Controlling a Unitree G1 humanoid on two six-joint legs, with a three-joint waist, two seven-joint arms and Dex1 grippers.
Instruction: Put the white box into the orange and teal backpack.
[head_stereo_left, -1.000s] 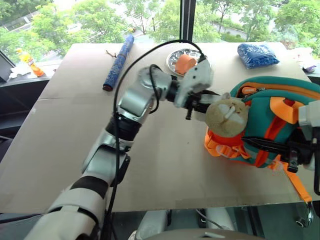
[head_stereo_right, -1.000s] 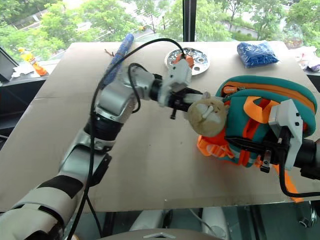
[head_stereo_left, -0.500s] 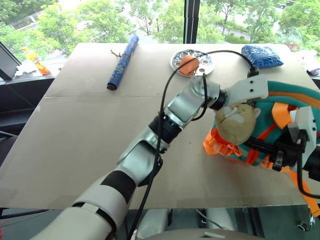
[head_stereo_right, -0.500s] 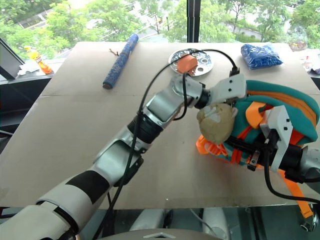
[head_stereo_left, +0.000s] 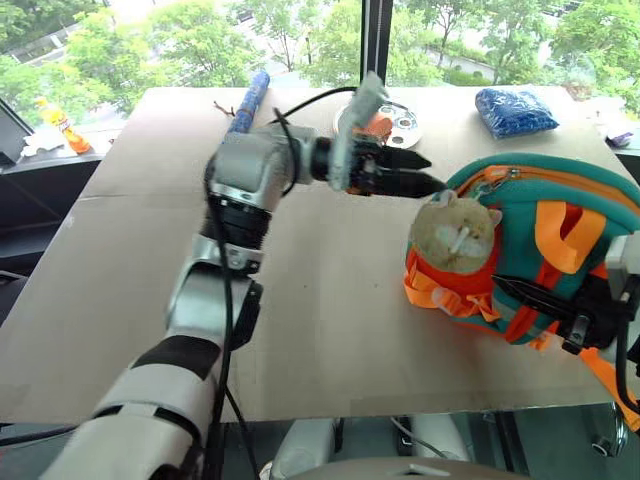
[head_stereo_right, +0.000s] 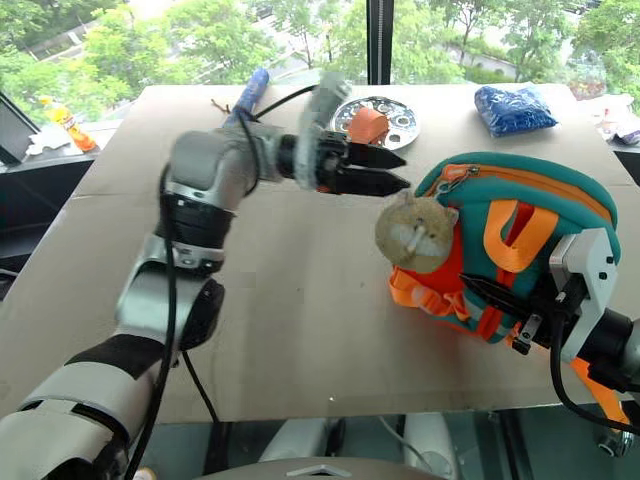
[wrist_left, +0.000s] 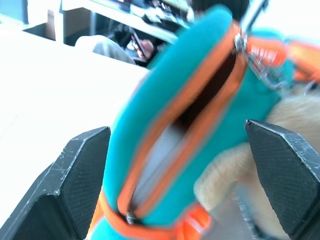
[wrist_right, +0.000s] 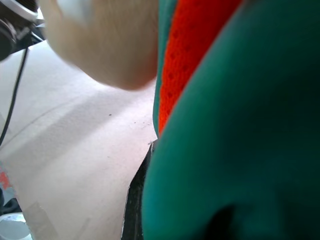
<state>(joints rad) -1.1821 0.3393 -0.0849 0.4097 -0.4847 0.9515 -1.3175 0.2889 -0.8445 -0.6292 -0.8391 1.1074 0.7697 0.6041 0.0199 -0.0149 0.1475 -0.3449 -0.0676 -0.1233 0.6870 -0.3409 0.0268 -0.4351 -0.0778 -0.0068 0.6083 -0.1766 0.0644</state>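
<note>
Window wall behind with trees outside; tan board table in front.

Left to right:
- orange bottle on the ledge
- blue textured roll lying on the far side of the table
- round metal plate with a small orange item on it
- left gripper: jaws spread wide, empty, level, aimed at the bag's top and just clear of it
- tan plush animal, fuzzy, hanging on the bag's front
- orange and teal backpack lying on the table, main zip gaping
- blue pouch behind the bag
- right gripper: closed, looks pinched on the bag's orange strap and front fabric, holding it steady

White box: in the left wrist view a flat pale surface sits inside the zip mouth. I read that as the box, already in the bag. Can't confirm how deep it sits.

Handling, my guess:
- box is a rigid smooth shell, light and a bit slick. Take it across the short width near the middle, not by the rounded corners
- bag is soft padded fabric and sags and shifts when pushed, so keep it pinned by a strap or the zip rim
- zip teeth can snag a box edge
- plush is loose and can swing into the jaws
</note>
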